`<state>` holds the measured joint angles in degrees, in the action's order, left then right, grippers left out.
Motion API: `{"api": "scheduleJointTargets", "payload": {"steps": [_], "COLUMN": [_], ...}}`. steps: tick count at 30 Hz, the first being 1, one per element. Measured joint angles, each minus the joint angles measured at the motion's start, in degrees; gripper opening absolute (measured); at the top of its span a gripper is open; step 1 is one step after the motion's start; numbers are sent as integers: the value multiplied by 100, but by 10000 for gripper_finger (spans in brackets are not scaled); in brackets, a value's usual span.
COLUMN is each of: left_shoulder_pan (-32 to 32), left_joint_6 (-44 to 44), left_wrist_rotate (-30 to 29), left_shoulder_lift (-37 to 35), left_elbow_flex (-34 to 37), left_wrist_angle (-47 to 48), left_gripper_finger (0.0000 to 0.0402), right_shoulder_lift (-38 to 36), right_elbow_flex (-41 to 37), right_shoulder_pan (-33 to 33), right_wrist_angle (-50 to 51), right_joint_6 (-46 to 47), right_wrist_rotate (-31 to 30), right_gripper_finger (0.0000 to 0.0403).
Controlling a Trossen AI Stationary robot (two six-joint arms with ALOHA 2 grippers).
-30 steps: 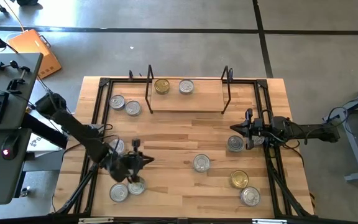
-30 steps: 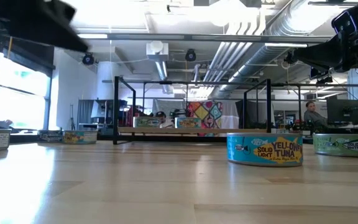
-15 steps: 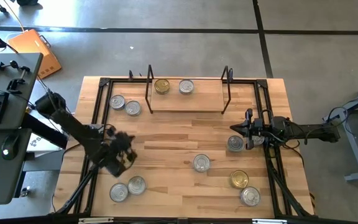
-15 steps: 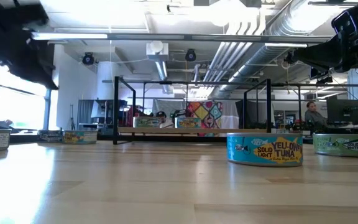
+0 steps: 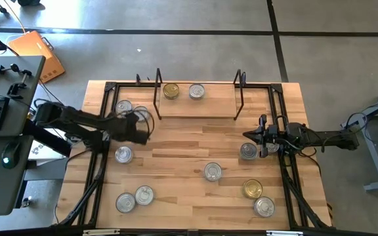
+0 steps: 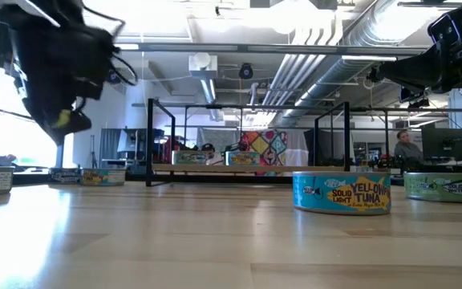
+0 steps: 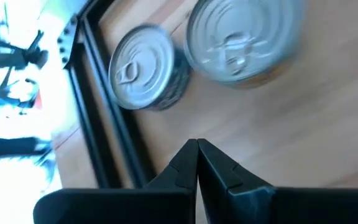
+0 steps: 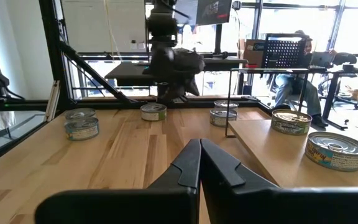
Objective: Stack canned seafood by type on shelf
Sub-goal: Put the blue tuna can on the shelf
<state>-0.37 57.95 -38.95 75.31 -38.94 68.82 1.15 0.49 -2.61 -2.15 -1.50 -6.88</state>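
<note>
The shelf, a light-wood board between two black wire uprights, stands at the table's far edge. On it rest a gold-lidded can and a silver-lidded can. Two silver cans sit on the table left of the shelf. My left gripper hangs shut just near of them, slanting down and holding nothing. My right gripper waits shut at the table's right side, level above the wood. Several more cans lie scattered over the table's near half.
A lone can lies near my left arm, and two more sit at the near left. A Yellowfin tuna can is mid-table, with other cans at right. Black frame rails line both sides.
My left gripper has swung from the two cans at the near left toward the table's far edge, and has ended beside the two cans left of the shelf. It has rolled and tipped downward on the way. No can has moved.
</note>
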Motion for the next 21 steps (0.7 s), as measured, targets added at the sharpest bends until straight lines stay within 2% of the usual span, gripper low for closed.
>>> {"api": "scheduleJointTargets", "payload": {"steps": [3, 7, 15, 21], "left_shoulder_pan": [652, 1360, 2512, 3157], "left_joint_6": [-903, -1972, -2922, -3362], "left_wrist_rotate": [195, 579, 1076, 1557], "left_shoulder_lift": [0, 0, 0, 76], "left_elbow_flex": [0, 0, 0, 0], "left_wrist_angle": [-306, -836, -1097, -1312], "left_gripper_finger": [14, 52, 139, 162], "right_shoulder_lift": [2, 2, 2, 2], "right_elbow_flex": [-1, -2, 0, -2], "right_shoulder_pan": [-1, -2, 0, -2], "right_wrist_angle": [1, 0, 0, 0], "right_joint_6": [0, 0, 0, 0], "right_wrist_rotate": [-1, 0, -1, -1], "right_gripper_finger": [0, 0, 0, 0]}}
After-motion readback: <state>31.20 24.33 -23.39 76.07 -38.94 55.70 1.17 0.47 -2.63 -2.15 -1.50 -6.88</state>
